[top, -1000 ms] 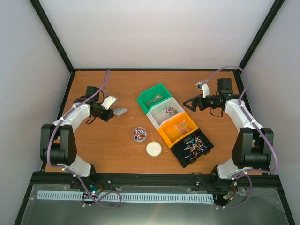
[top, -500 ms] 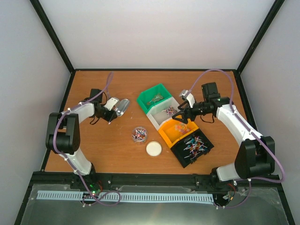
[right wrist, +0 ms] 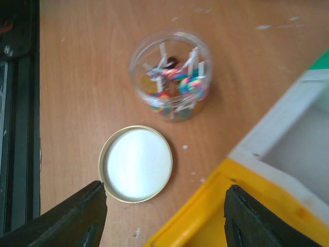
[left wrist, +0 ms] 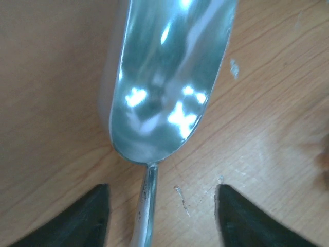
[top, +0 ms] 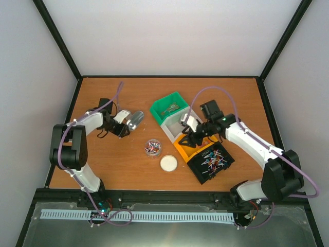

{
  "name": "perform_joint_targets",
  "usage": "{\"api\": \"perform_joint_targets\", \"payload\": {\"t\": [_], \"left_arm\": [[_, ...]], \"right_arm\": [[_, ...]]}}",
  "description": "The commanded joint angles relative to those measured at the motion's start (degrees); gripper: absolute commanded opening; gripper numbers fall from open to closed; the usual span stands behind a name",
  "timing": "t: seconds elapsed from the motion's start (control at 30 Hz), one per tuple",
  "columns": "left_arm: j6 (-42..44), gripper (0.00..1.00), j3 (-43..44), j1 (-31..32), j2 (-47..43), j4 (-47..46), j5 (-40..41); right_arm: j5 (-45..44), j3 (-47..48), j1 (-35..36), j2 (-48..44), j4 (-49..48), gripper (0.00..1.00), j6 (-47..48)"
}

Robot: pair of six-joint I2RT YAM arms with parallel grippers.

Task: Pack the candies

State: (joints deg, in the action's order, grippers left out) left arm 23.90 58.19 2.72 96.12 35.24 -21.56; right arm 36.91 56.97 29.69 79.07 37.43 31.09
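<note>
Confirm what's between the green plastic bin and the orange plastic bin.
The white rectangular plastic bin, set against both; the top external view shows it.

Bright, even light; glare spots on the scoop (left wrist: 164,92), and the candies (right wrist: 175,85) look softly blurred.

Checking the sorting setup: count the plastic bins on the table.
4, in one diagonal row: green bin farthest back, then white bin, orange bin partly under the right arm, black bin nearest. None looks hidden.
</note>
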Motion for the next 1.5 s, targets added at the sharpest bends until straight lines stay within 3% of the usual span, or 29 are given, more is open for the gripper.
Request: {"api": "perform_joint_targets", "payload": {"t": [0.0,0.1,0.13,0.33,0.73,0.87,1.0,1.1,1.3,1.47], "left_arm": [[-1.23,0.74,5.52,-0.38,-5.55,3.66,-2.77],[-2.24,0.97,6.79,-0.39,-8.67,4.34,-3.44],[-2.55,0.99,7.15,-0.41,-9.54,4.56,-3.55],[-3.2,1.0,8.78,-0.36,-15.26,4.81,-5.05],[-10.82,1.0,6.42,-0.35,-26.72,-2.31,-7.09],[-11.63,1.0,8.41,-0.35,-26.63,0.87,-5.82],[-7.72,1.0,9.53,-0.42,-26.14,5.53,-8.79],[-5.11,1.0,9.08,-0.37,-26.92,7.32,-10.77],[0.99,1.0,7.86,-0.37,-29.07,11.17,-15.15],[9.02,1.0,10.05,0.19,-31.12,18.11,-19.05]], "right_arm": [[-11.43,-3.47,8.4,-0.92,-4.29,0.6,0.51],[-16.7,-4.43,13.14,1.18,-6.45,0.56,-0.64],[-17.89,-4.37,14.43,2.16,-6.84,0.55,-0.93],[-23.94,-2.77,18.67,8.1,-9.38,0.45,-2.04],[-26.55,0.34,19.97,19.15,-10.97,0.33,-2.94],[-28.58,0.63,20.57,21.87,-11.3,0.27,-2.81],[-28.97,0.83,20.67,23.06,-10.72,0.14,-2.79],[-27.61,0.53,20.58,22.19,-10.08,0.03,-3.17],[-17.37,0.52,18.27,16.65,-7.41,0.03,-4.33],[-2.32,2.95,12.38,12.46,-5.23,0.03,-5.63]]}}
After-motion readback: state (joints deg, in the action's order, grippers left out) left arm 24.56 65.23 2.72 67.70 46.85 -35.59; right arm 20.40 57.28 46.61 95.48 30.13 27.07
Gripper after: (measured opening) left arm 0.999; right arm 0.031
